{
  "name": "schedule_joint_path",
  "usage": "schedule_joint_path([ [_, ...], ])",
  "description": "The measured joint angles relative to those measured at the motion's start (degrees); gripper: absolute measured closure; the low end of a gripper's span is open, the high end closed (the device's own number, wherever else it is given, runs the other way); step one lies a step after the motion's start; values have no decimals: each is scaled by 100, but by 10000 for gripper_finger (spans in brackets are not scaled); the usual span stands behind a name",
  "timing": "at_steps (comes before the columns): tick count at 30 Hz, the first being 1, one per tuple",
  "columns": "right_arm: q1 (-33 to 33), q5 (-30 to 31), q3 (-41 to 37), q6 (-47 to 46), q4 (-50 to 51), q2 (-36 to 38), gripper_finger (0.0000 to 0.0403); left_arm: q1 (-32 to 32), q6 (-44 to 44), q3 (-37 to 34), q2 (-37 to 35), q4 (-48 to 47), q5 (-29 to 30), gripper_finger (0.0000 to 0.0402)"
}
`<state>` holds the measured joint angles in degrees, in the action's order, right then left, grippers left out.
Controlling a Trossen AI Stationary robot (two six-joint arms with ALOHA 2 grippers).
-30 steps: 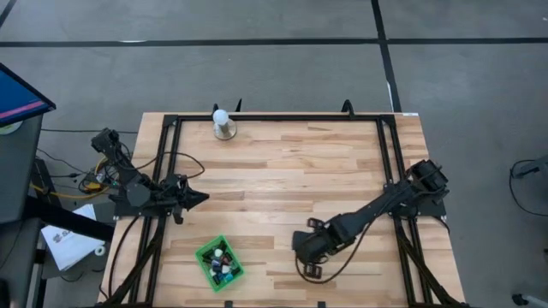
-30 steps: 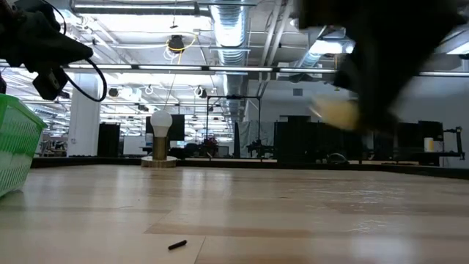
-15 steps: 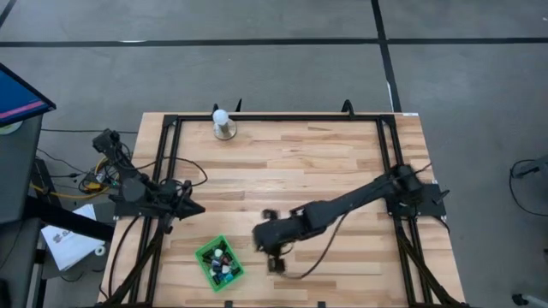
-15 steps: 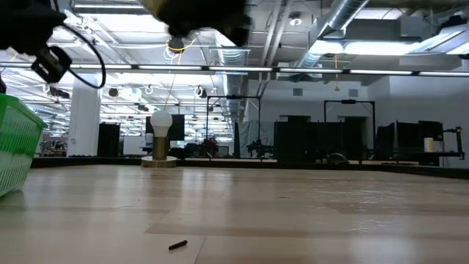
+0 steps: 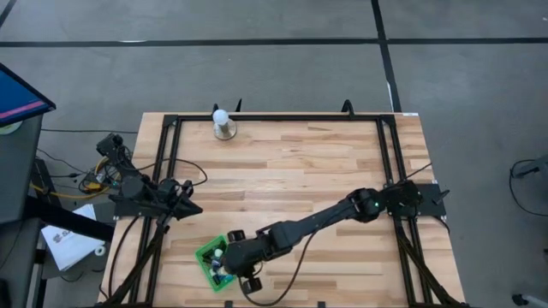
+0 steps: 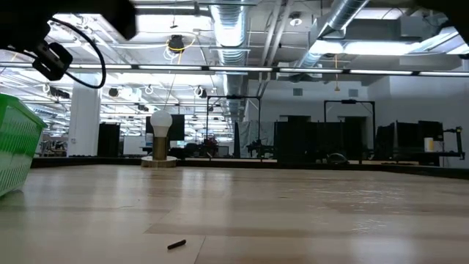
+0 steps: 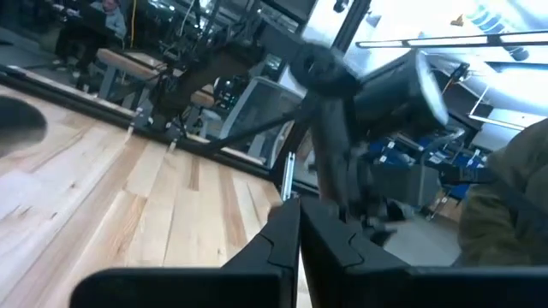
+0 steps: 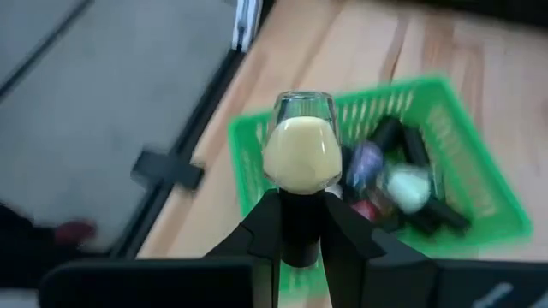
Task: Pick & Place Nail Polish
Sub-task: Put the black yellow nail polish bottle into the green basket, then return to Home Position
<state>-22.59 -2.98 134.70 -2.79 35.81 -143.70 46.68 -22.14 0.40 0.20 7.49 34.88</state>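
Note:
A green basket (image 5: 205, 253) stands near the table's near edge, left of centre, with several nail polish bottles (image 8: 387, 183) lying in it. My right gripper (image 5: 224, 260) hangs over the basket's right side, shut on a cream nail polish bottle (image 8: 299, 152). In the right wrist view the basket (image 8: 467, 141) lies below and beyond the bottle. My left gripper (image 5: 197, 209) waits shut at the table's left edge, its closed fingers (image 7: 285, 239) on nothing. My right gripper pinches the bottle's dark cap (image 8: 300, 224) between its two fingers. The fingers slant down from the table's right side, in line with the bottle. The cream glass body sticks out past the fingertips. The bottle is lifted clear, above the basket.
A white ball-topped round stand (image 5: 223, 125) stands at the table's far edge, left of centre. A small dark stick (image 6: 176, 244) lies on the wood near the near edge. Black frame rails (image 5: 168, 162) run along the table's left, right and far sides.
My right gripper has swept along the table's near side toward the left edge, from right of centre to over the green basket. It has carried the cream bottle with it and rolled as it went.

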Motion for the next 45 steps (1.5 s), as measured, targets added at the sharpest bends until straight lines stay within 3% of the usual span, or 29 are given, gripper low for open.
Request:
schedule_joint_path([
  [11, 66, 196, -132, 23, -218, -111, 359, 0, 275, 0, -16, 7, -29, 396],
  [23, 49, 152, -137, 180, -310, -199, 332, 0, 353, 0, -18, 2, -27, 396],
  [33, 46, 132, -132, 492, -315, -196, 251, 0, 370, -2, -21, -2, -42, 396],
  [36, 53, 111, -138, 472, -302, -169, 228, 0, 503, -2, -21, 39, -338, 396],
  [40, 89, -21, -145, 700, -253, 204, 217, 0, 925, -2, -21, 233, -578, 399],
  [45, 339, -179, -115, 1178, 260, 1488, 231, -198, 1035, -2, -21, 286, -890, 396],
])
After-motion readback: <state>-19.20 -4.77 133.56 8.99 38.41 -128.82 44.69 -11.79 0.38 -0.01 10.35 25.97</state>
